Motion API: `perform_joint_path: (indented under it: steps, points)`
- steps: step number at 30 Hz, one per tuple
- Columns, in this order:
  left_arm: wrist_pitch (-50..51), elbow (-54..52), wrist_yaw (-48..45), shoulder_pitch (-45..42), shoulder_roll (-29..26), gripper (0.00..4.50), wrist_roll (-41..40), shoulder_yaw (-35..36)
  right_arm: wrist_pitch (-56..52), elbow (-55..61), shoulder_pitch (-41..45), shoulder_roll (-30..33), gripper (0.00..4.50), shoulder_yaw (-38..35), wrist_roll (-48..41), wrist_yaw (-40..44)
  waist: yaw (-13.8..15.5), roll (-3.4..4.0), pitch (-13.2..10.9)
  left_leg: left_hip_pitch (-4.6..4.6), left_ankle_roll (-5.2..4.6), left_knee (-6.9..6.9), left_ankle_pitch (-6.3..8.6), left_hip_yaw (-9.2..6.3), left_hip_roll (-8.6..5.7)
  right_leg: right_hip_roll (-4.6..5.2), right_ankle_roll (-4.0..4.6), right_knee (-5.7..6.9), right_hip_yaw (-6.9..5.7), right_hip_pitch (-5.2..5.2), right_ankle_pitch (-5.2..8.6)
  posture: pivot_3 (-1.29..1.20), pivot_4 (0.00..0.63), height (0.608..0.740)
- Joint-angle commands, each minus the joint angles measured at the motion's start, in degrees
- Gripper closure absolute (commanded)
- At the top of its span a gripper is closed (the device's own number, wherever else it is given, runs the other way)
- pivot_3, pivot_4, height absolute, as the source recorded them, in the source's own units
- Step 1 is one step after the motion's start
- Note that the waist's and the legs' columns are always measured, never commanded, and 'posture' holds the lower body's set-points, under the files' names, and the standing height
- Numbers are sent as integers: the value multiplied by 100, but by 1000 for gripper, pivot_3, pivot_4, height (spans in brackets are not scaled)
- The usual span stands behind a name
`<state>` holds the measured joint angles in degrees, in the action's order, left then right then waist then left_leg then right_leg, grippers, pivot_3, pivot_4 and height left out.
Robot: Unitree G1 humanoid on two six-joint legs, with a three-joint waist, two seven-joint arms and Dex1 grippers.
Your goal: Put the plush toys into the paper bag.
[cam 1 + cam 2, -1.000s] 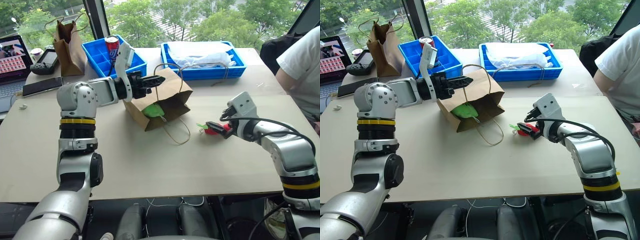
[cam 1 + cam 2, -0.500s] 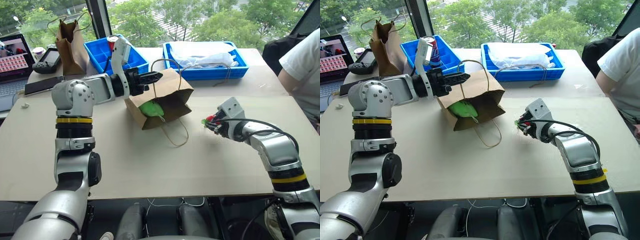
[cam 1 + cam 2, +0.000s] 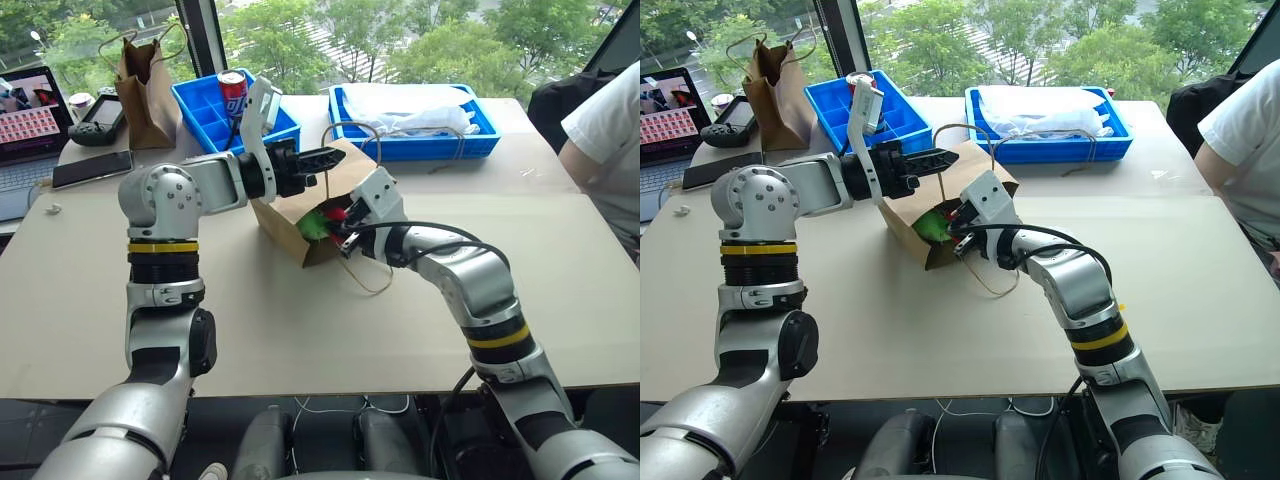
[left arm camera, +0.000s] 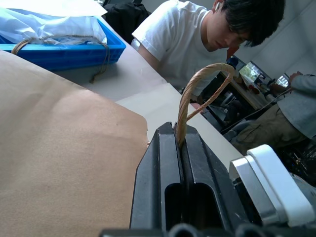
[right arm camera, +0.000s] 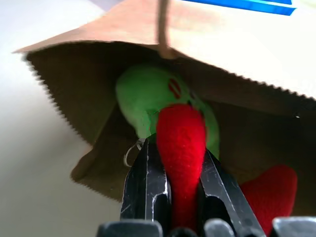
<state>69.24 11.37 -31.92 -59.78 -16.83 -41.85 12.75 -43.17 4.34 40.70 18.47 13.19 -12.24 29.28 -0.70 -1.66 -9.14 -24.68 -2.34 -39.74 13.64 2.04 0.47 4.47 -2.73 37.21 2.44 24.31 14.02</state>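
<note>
A: Head cameras first; where does it stand?

B: The paper bag [image 3: 322, 205] lies on its side on the table [image 3: 90, 300], mouth toward the robot; the left gripper [image 3: 322, 158] is closed on the bag's upper handle [image 3: 345, 128], lifting the top lip so the mouth gapes; the green plush [image 3: 312, 226] sits just inside the opening; the right gripper [image 3: 343, 228] is at the mouth, clamped on the red chili [image 3: 334, 213]; the other handle [image 3: 372, 281] trails loose on the table.

A: And behind?

B: A narrower brown bag [image 3: 143, 75], a soda can [image 3: 232, 88] in a blue bin [image 3: 205, 110], and a second blue tray [image 3: 410, 140]; none of it matters here.

A: Left wrist camera?

B: Its two fingers [image 4: 163, 163] are pressed together with the twisted paper handle [image 4: 197, 94] pinched between them; brown paper spreads beside them; a person [image 4: 197, 29] sits beyond the table.

A: Right wrist camera?

B: The fingers [image 5: 140, 182] squeeze the chili [image 5: 180, 148] by its body, its tip pointing into the bag mouth [image 5: 64, 94], right against the green toy [image 5: 148, 98] resting inside; a second red shape [image 5: 271, 190] shows low beside the gripper; I can't tell what it is.

A: So how far along?

B: I'd judge one toy is in; the chili is at the threshold, not yet released; what's left is to push it past the lip and let go.
</note>
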Motion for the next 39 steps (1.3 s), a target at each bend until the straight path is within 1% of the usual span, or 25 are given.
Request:
perform_joint_path:
  steps: [1, 5, 10, 14, 16, 18, 19, 22, 24, 25, 26, 27, 28, 32, 39]
  points:
    - [113, -362, 20, 27, -86, 4500, -190, 81, 917, -527, 171, -110, 4464, 24, 277, 53, -14, 0, 0, 0, 1, 3, 0, 0, 1, -1, 0, 2, 0, 1, 0, 0, 150, 740]
    - [198, -466, 33, 66, -152, 4500, -275, 113, 1766, -1328, 273, -324, 4464, -179, 409, -16, -25, 0, 0, 1, 3, 5, -2, 0, 4, -3, 1, 1, 0, 2, 0, 0, 150, 740]
    - [223, -532, 64, 98, -152, 4500, -323, 132, 3005, -2550, 613, -832, 4464, -539, 488, -410, -41, 0, 0, 2, 10, 6, -5, 0, 5, -3, 4, 2, 1, 4, -2, 0, 150, 740]
    - [203, -538, 62, 116, -152, 4500, -342, 115, 3632, -3218, 831, -1063, 4464, -772, 492, -526, -57, 0, 0, 3, 20, 13, -11, 0, 10, -4, 6, 6, 0, 5, -4, 0, 150, 740]
    - [224, -565, 64, 123, -155, 4500, -388, 117, 3942, -3748, 995, -1119, 4464, -994, 469, -740, -54, 1, 0, 3, 23, 17, -12, -1, 10, -3, 7, 38, 0, 7, -4, 0, 150, 740]
    - [221, -562, 76, 117, -158, 4500, -409, 114, 4062, -4086, 1099, -1188, 3450, -1130, 353, -665, -43, 1, 0, 3, 24, 18, -13, -1, 9, -2, 7, 38, -1, 7, -4, 0, 150, 740]
    - [212, -553, 81, 110, -160, 4500, -412, 110, 4109, -4198, 1132, -1190, 3267, -1103, 405, -629, -41, 1, 0, 3, 25, 18, -14, -1, 8, -1, 7, 38, -1, 7, -4, 0, 150, 740]
    - [174, -524, 99, 89, -165, 4500, -408, 96, 4155, -4269, 1129, -1192, 2213, -1041, 516, -546, -68, 2, -1, 4, 26, 20, -14, -1, 9, -2, 7, 37, -1, 7, -4, 0, 150, 740]
    - [140, -498, 115, 75, -164, 4500, -397, 96, 4066, -4077, 1020, -1152, 1607, -980, 550, -452, -92, 2, -1, 4, 33, 28, -18, -1, 10, -3, 7, 38, 0, 11, -4, 0, 150, 740]
    - [118, -482, 121, 71, -164, 4500, -383, 92, 3982, -3919, 940, -1117, 1175, -930, 573, -386, -102, 2, -1, 5, 35, 32, -20, -1, 10, -3, 7, 38, 0, 12, -4, 0, 150, 740]
    - [103, -472, 125, 69, -164, 4500, -375, 88, 3921, -3812, 886, -1097, 940, -901, 589, -337, -108, 2, -1, 6, 36, 35, -20, -1, 11, -4, 7, 39, 0, 12, -4, 0, 150, 740]
    - [85, -448, 129, 64, -161, 4500, -366, 88, 3765, -3570, 759, -1038, 561, -829, 649, -308, -115, 2, -1, 8, 36, 39, -21, -1, 11, -4, 7, 40, 0, 12, -4, 0, 150, 740]
    - [73, -432, 131, 60, -159, 4500, -362, 88, 3654, -3398, 671, -999, 561, -782, 693, -296, -117, 2, -1, 9, 36, 42, -21, -2, 11, -4, 7, 40, -1, 12, -4, 0, 150, 740]
    - [-31, -307, 68, 19, -164, 4500, -311, 32, 2749, -1838, -75, -743, 561, -600, 553, 4, -122, 2, -1, 10, 35, 48, -20, -3, 12, -3, 7, 38, -1, 13, -4, 0, 150, 740]
    - [-257, -38, -111, -61, -217, 4500, -210, -106, 1253, 371, -984, -134, 561, -750, 247, 159, -106, 1, -1, 10, 33, 51, -20, -2, 10, -4, 7, 39, 1, 17, -4, 0, 150, 740]
